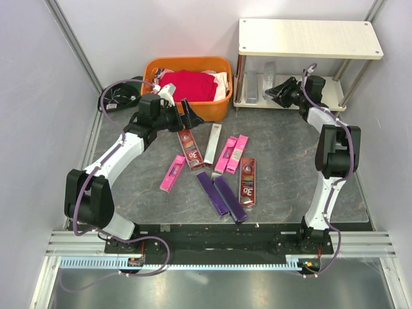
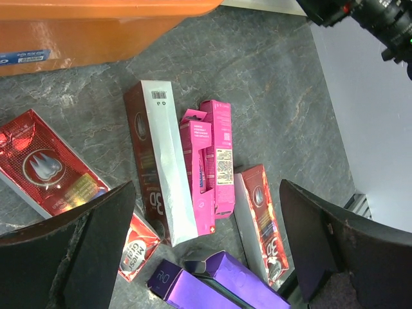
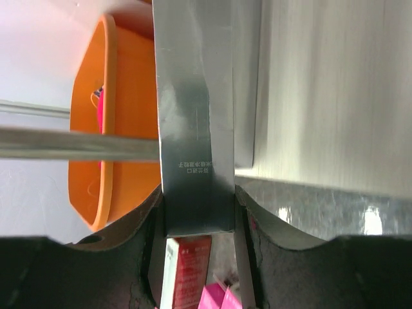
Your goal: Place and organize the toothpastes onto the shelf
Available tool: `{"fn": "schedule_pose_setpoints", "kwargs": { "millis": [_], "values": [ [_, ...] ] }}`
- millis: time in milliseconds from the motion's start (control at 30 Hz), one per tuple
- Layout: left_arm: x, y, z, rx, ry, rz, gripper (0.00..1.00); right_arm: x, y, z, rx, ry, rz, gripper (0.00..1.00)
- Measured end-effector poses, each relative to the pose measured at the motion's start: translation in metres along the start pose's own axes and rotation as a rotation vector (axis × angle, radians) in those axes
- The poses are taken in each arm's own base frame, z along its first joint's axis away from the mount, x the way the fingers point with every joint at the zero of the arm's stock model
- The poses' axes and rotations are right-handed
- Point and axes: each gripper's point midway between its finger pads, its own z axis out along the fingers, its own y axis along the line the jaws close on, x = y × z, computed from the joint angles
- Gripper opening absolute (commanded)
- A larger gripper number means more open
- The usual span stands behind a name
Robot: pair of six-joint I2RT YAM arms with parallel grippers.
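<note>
Several toothpastes lie loose on the table: dark red (image 1: 190, 147) (image 1: 247, 181), silver-grey (image 1: 212, 143), pink (image 1: 231, 154) (image 1: 172, 174) and purple (image 1: 221, 196). My left gripper (image 1: 190, 116) hovers open over them near the basket. In its wrist view the wide-apart fingers (image 2: 71, 251) frame a silver-grey box (image 2: 168, 167), pink boxes (image 2: 207, 164), a dark red box (image 2: 261, 219) and purple boxes (image 2: 212, 283), and hold nothing. My right gripper (image 1: 277, 92) is at the shelf's lower board (image 1: 335, 87), shut on a silver-grey toothpaste (image 3: 196, 148). Another silver-grey box (image 1: 251, 87) lies on that board.
The orange basket (image 1: 212, 106) with red cloth (image 1: 188, 84) stands left of the shelf, close behind my left gripper. The shelf's top board (image 1: 309, 37) overhangs my right gripper. A metal corner post (image 3: 71, 145) crosses the right wrist view. Grey walls close in on both sides.
</note>
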Motion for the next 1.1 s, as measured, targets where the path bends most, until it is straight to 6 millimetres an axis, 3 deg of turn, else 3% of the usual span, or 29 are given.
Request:
{"fn": "schedule_pose_setpoints", "kwargs": {
  "millis": [133,400,733,1100],
  "values": [
    [0.001,0.0,0.0,0.002,0.004,0.002,1.0,-0.004,-0.009,0.018,-0.004,0.003,0.009,0.14],
    [0.003,0.0,0.0,0.003,0.012,0.003,1.0,0.013,-0.046,0.048,0.028,0.048,0.078,0.17],
    [0.006,0.001,0.001,0.005,0.023,-0.001,1.0,0.007,-0.037,0.078,0.01,0.045,0.048,0.22],
    [0.011,0.002,0.004,0.012,0.047,-0.01,1.0,0.015,-0.034,0.077,0.005,0.064,0.046,0.28]
  ]
}}
